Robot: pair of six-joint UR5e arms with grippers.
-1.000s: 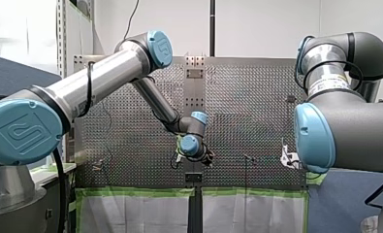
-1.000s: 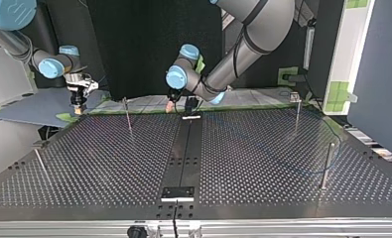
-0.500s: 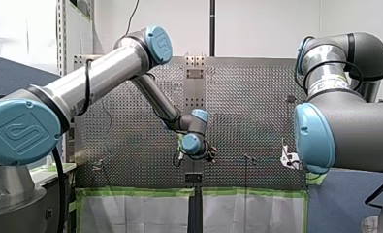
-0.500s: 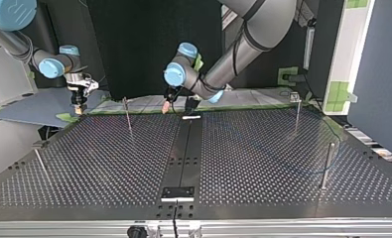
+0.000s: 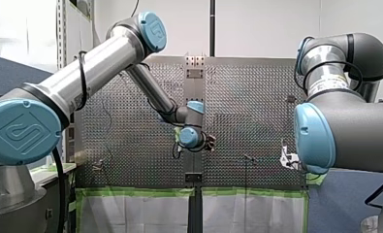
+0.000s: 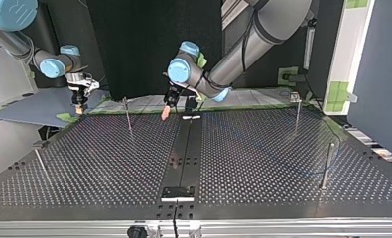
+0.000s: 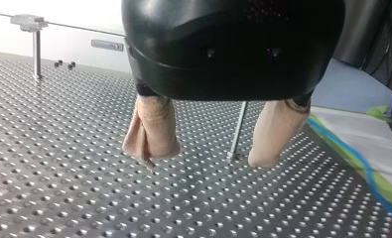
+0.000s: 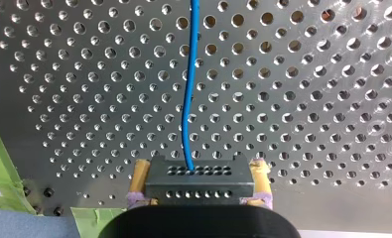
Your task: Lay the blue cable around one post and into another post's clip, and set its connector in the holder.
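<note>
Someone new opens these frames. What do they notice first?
The blue cable in the right wrist view: it runs across the perforated table from a dark connector clamped between the yellow pads of my right gripper. Next, in the left wrist view, my left gripper hangs open just above the table, beige pads apart, with a thin post showing between them.

The front view looks from behind both arms [image 5: 97, 68] across the table [image 5: 247, 116], from afar. The top view faces back from the far edge, low; both share the dark centre strip [image 6: 183, 148]. The left wrist view skims close over the table past its fingers [image 7: 151, 131]; the right wrist view looks straight down, close, over the connector [image 8: 199, 179].
</note>
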